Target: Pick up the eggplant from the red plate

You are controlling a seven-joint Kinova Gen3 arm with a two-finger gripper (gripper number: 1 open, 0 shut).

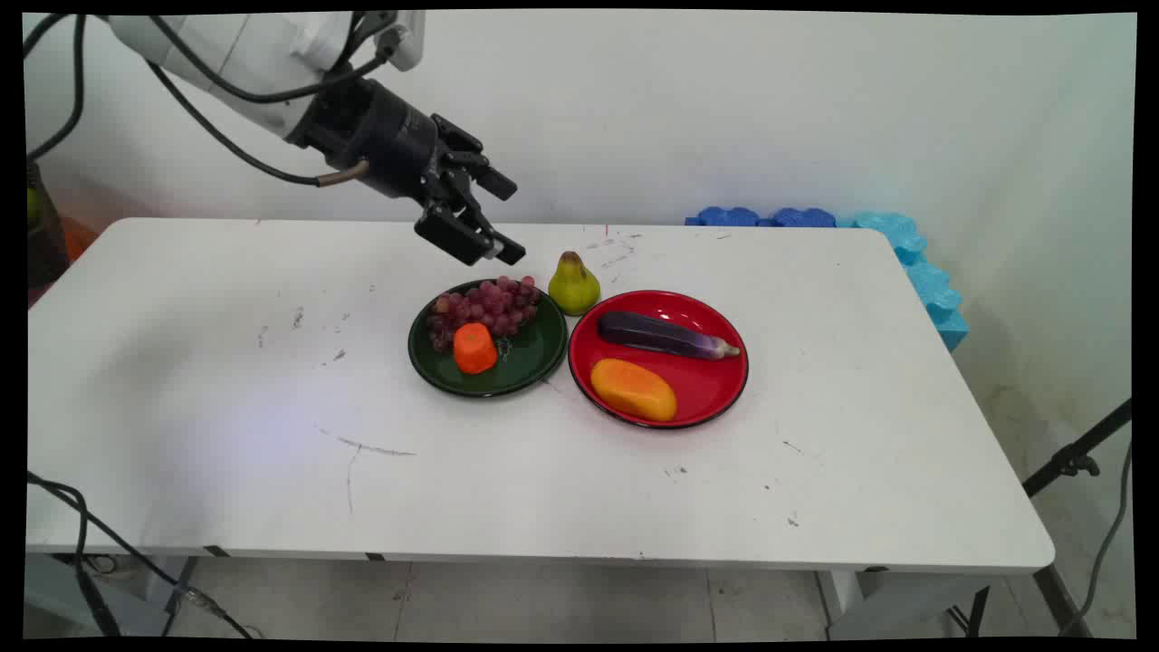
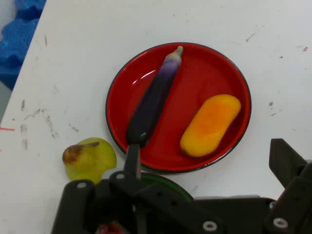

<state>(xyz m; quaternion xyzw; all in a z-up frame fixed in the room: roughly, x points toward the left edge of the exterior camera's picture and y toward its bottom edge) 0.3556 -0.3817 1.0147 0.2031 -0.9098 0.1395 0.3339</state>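
My black gripper [image 1: 510, 220] hangs open and empty high above the far rim of a dark green plate [image 1: 534, 358]. That plate holds purple grapes [image 1: 484, 308] and an orange carrot piece [image 1: 474, 349]. A green pear [image 1: 573, 284] stands on the table right of the gripper, between the two plates. The red plate [image 1: 724, 380] carries a purple eggplant [image 1: 665, 335] and a yellow-orange mango [image 1: 633, 389]. In the hand view the gripper [image 2: 209, 163] looks down on the red plate [image 2: 117, 92], the eggplant [image 2: 153, 100], the mango [image 2: 210, 124] and the pear [image 2: 90, 158].
Blue foam blocks [image 1: 905, 254] line the table's far right corner and right edge, and show as blue foam [image 2: 19, 34] in the hand view. Black cables hang from the arm at the upper left. A black stand leg [image 1: 1077, 457] sits off the table's right side.
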